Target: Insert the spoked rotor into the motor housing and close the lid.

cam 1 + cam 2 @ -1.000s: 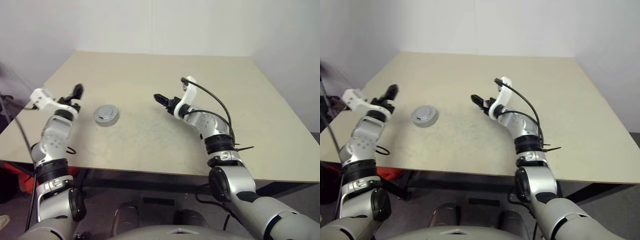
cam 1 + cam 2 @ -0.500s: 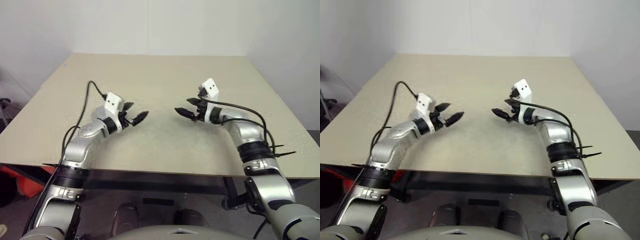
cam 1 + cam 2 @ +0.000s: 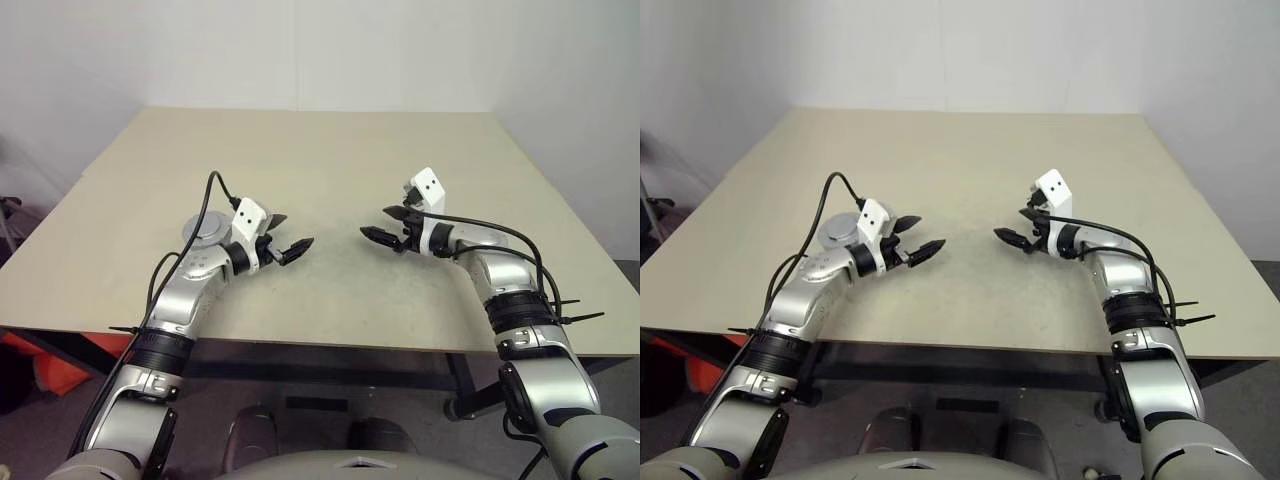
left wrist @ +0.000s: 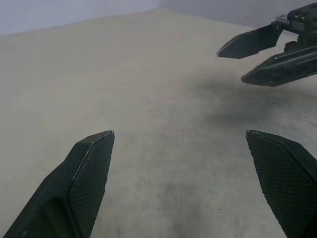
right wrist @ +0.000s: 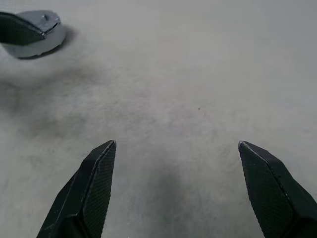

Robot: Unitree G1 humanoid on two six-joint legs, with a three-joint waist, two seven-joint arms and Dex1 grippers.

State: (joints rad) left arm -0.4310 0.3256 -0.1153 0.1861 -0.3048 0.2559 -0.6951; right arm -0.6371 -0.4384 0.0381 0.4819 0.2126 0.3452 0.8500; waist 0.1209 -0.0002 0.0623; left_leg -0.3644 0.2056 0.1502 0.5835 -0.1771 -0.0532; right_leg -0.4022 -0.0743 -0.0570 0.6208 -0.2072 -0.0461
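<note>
Wide beige counter [image 3: 330, 140] here, and plenty of bare surface on it: the far edge runs along the white wall, the near edge sits just under both forearms, and the left and right edges angle away with open top all the way out to them. Both arms are in over the middle of the near half, pointing at each other. The left end effector [image 3: 287, 236] has its two black fingers spread apart, nothing between them, tips aimed across toward the right. The right end effector [image 3: 388, 226] faces back at it, fingers likewise spread and empty, with a clear strip of counter between the two sets of tips. From the left wrist view the right end effector's fingers [image 4: 262, 44] hang above the surface with a soft shadow beneath. Now the motor housing [image 3: 840, 230], a round silver shell with its top on, lies flat on the counter just behind the left wrist, partly hidden by that arm and its black cable, so it is behind and to the outside of the left fingertips, not between them. From the right wrist view it shows across the counter [image 5: 42, 34], well apart from the right fingers [image 5: 94, 183].
</note>
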